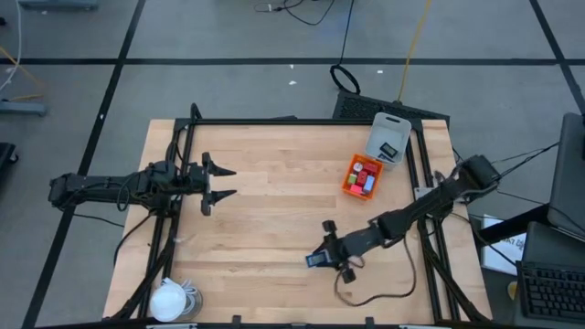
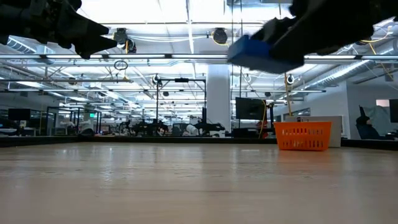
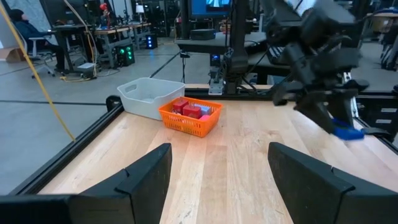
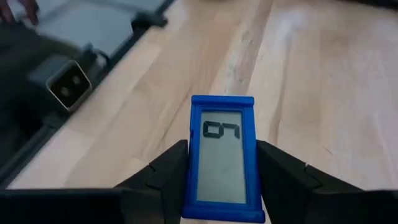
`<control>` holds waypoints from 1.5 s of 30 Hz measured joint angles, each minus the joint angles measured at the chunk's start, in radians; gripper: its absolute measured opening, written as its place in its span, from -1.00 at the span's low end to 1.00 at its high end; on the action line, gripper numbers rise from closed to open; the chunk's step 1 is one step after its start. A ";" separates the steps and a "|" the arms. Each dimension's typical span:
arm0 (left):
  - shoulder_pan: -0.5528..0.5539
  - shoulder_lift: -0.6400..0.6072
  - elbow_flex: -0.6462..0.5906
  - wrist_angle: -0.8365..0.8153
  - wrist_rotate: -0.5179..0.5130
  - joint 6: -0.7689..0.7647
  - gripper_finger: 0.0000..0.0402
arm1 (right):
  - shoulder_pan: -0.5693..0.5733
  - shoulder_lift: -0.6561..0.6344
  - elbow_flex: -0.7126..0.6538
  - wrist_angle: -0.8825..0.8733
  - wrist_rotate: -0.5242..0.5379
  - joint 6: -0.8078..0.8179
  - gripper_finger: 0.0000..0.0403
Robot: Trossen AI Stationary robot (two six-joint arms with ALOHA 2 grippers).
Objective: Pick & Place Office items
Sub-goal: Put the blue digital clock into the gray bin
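Small red blocks in the orange mesh tray (image 1: 351, 181) were too small to count from the high view. The flat blue plastic rectangle with a grey display (image 4: 222, 160) lay wholly inside the right wrist picture; the dark figures on its display possibly read "07". In the low view, both arms were cropped at top.

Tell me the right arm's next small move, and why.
Probably carry it toward the orange basket: the right gripper is shut on the blue flat rectangle, lifted above the table, and red pieces already lie in that basket.
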 joint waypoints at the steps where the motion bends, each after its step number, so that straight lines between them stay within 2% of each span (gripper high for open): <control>1: 0.000 0.000 0.000 0.000 0.000 0.000 0.35 | 0.000 -0.025 -0.039 0.045 0.000 0.011 -0.22; 10: 0.000 0.000 0.000 0.000 0.000 0.000 0.35 | 0.000 -0.333 -0.435 0.409 0.001 0.117 -0.22; 15: 0.000 0.000 0.000 0.000 0.000 0.000 0.35 | 0.005 -0.452 -0.626 0.643 0.003 0.152 -0.26; 20: 0.000 0.000 0.000 0.000 0.000 0.000 0.35 | 0.022 -0.505 -0.740 0.808 0.064 0.140 -0.23; 26: 0.000 0.000 0.000 0.000 0.000 0.000 0.35 | 0.018 -0.542 -0.780 0.854 0.111 0.110 -0.26; 35: 0.000 0.000 0.000 0.000 0.000 0.000 0.35 | 0.018 -0.612 -0.791 0.847 0.382 0.064 -0.23; 45: 0.000 0.000 0.000 0.000 0.000 0.000 0.35 | 0.017 -0.673 -0.792 0.837 0.768 0.028 -0.21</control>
